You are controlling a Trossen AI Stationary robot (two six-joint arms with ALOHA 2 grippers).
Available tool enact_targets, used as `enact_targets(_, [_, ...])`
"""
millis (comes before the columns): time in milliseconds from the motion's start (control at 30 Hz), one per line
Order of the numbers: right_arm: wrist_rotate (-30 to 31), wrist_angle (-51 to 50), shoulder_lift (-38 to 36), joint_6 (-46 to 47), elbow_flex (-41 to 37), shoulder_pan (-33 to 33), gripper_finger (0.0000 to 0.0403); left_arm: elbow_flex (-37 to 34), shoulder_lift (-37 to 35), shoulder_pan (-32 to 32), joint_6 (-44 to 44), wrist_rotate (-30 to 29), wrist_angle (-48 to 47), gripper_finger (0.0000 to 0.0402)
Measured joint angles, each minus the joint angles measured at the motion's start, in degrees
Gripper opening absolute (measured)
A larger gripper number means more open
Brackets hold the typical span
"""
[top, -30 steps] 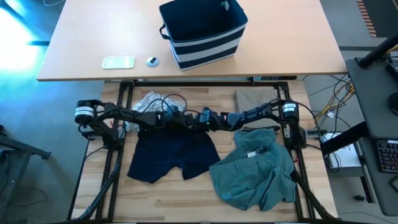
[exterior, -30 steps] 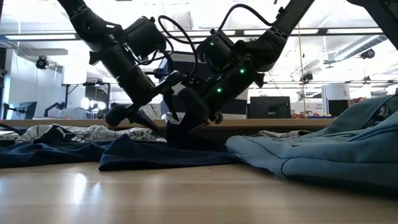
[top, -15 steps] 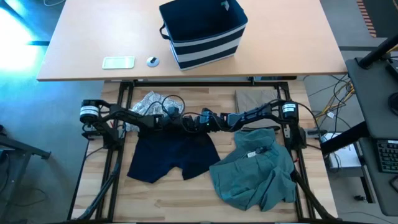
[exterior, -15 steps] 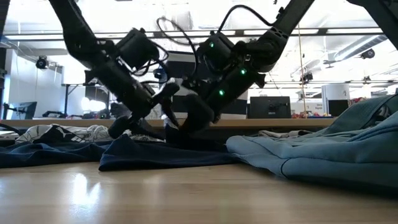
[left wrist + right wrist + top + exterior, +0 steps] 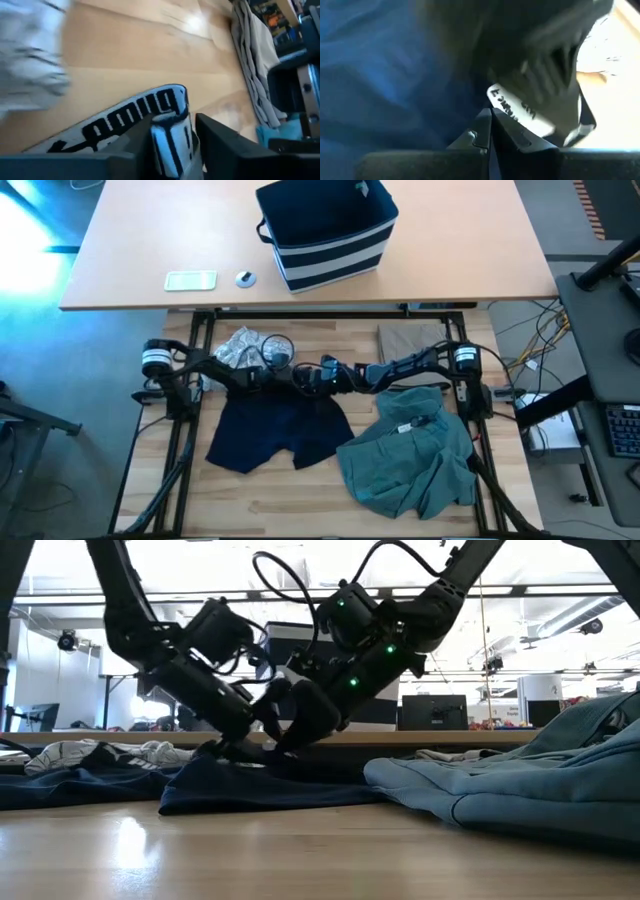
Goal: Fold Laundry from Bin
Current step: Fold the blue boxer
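Observation:
A dark navy garment (image 5: 280, 430), a pair of shorts with a white printed waistband (image 5: 125, 117), lies flat on the wooden table. Both grippers meet at its far edge. My left gripper (image 5: 272, 377) is closing on the waistband, and my right gripper (image 5: 306, 377) is shut on navy cloth beside it. A teal-green garment (image 5: 410, 465) lies crumpled at the near right. A tan garment (image 5: 410, 340) lies at the far right and a grey-white patterned one (image 5: 235, 345) at the far left. The striped navy bin (image 5: 325, 230) stands on the desk beyond. My left gripper has a folded bit of the printed waistband (image 5: 170, 142) between its two closing fingers, slanting down from the table's left. The band lies low on the table. My right gripper is shut on navy cloth beside a white label (image 5: 512, 107), slanting down from the right; the fingers hide the contact itself.
A tan desk (image 5: 120, 260) behind the table carries the bin, a white phone-like slab (image 5: 190, 280) and a small round thing (image 5: 245, 278). Bare wood shows along the table's near edge (image 5: 280, 500). Cables hang at the right side (image 5: 520, 370).
My left gripper has come down and toward the right onto the navy garment's waistband, its arm swinging in from the left. The navy garment has stayed flat on the table. My right gripper has kept its place.

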Motion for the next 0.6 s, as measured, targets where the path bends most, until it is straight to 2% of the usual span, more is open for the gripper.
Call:
enact_targets(133, [0.56, -6.58, -1.69, 0.02, -0.04, 0.01, 0.0009, 1.79, 0.64, 0.06, 0.02, 1.34, -1.93, 0.0060])
enact_targets(233, [0.61, -14.44, -5.98, 0.23, -0.09, 0.73, 0.0009, 1.76, -0.78, 0.22, -0.06, 2.17, -4.45, 0.0012])
enact_targets(333, [0.59, -23.45, -11.96, 2.47, -0.07, 1.56, 0.0009, 1.38, -3.16, 0.59, -0.13, 2.27, -6.65, 0.0012])
enact_targets(467, [-1.46, -34.48, -20.38, 11.02, -0.07, 2.20, 0.0014, 1.43, -6.71, 2.04, 0.62, 2.18, -11.15, 0.0007])
enact_targets(600, [-2.46, -42.98, -26.25, 20.76, -0.80, 2.83, 0.0050, 2.20, -9.87, 4.60, 1.40, 2.12, -14.79, 0.0003])
